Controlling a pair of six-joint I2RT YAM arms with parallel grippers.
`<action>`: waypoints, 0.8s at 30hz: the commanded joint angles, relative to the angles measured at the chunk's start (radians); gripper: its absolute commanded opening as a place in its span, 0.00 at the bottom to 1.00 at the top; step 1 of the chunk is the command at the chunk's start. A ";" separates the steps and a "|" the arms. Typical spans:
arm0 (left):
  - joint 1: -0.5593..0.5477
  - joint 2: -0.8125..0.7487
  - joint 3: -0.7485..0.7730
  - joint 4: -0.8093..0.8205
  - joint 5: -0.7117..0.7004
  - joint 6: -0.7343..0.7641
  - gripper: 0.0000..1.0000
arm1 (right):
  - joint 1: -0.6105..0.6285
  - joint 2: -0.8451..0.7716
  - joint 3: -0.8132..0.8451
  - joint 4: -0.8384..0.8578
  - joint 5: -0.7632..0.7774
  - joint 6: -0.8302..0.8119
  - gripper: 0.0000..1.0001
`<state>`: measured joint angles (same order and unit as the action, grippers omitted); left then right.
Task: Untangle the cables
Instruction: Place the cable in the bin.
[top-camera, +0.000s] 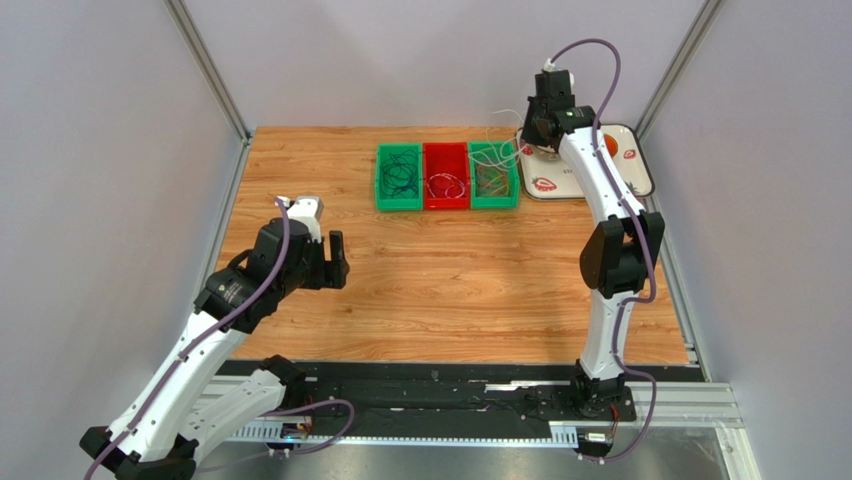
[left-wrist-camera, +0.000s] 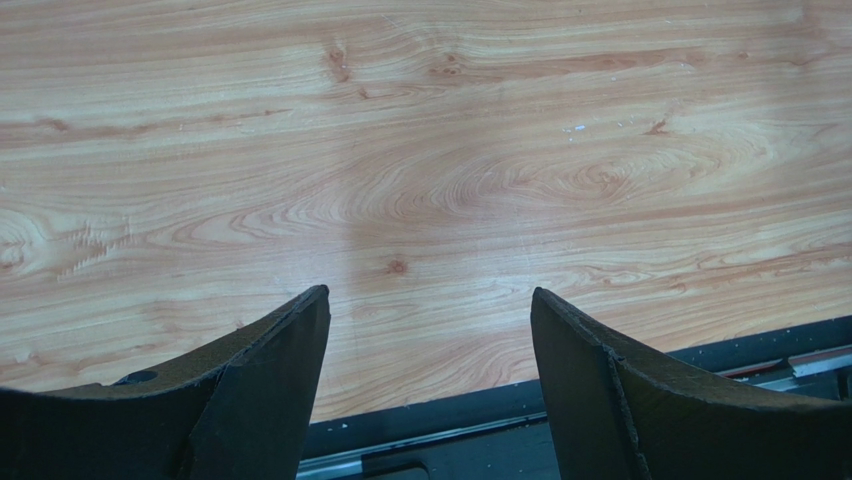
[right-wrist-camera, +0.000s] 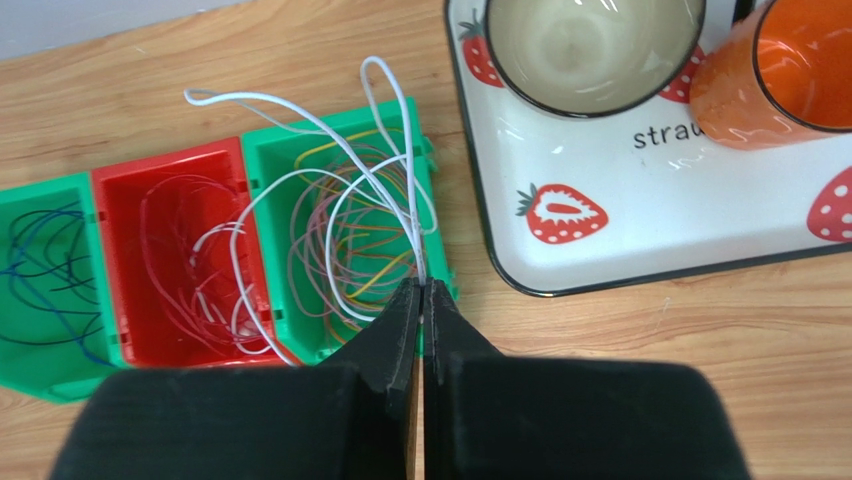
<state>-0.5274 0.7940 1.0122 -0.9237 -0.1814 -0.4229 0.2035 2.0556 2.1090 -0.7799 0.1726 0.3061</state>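
Thin cables lie in three bins at the table's far side. A white cable (right-wrist-camera: 330, 140) rises in loops from the right green bin (right-wrist-camera: 412, 110) and trails into the red bin (right-wrist-camera: 112, 250). My right gripper (right-wrist-camera: 422, 285) is shut on that white cable above the right green bin's near right corner. Yellow, orange and purple loops (right-wrist-camera: 330, 250) remain tangled in that bin. Dark cables (right-wrist-camera: 45, 270) fill the left green bin (right-wrist-camera: 20, 195). My left gripper (left-wrist-camera: 430, 295) hangs open over bare wood, near the table's left side (top-camera: 338, 260), holding nothing.
A white strawberry tray (right-wrist-camera: 640, 200) sits right of the bins, carrying a beige cup (right-wrist-camera: 590, 50) and an orange cup (right-wrist-camera: 790, 70). Grey walls enclose the table on three sides. A black rail (left-wrist-camera: 500, 420) runs along the near edge.
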 joint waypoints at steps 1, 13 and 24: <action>0.006 -0.001 -0.003 0.022 -0.001 0.012 0.82 | -0.012 -0.045 -0.026 0.033 0.028 0.007 0.00; 0.006 -0.004 -0.003 0.023 -0.001 0.010 0.82 | 0.003 -0.074 -0.155 0.007 0.015 0.025 0.00; 0.006 -0.003 -0.004 0.023 -0.001 0.010 0.82 | 0.048 -0.006 -0.130 0.019 0.039 0.001 0.00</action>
<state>-0.5274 0.7948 1.0122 -0.9237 -0.1814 -0.4229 0.2348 2.0418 1.9251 -0.7864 0.1898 0.3176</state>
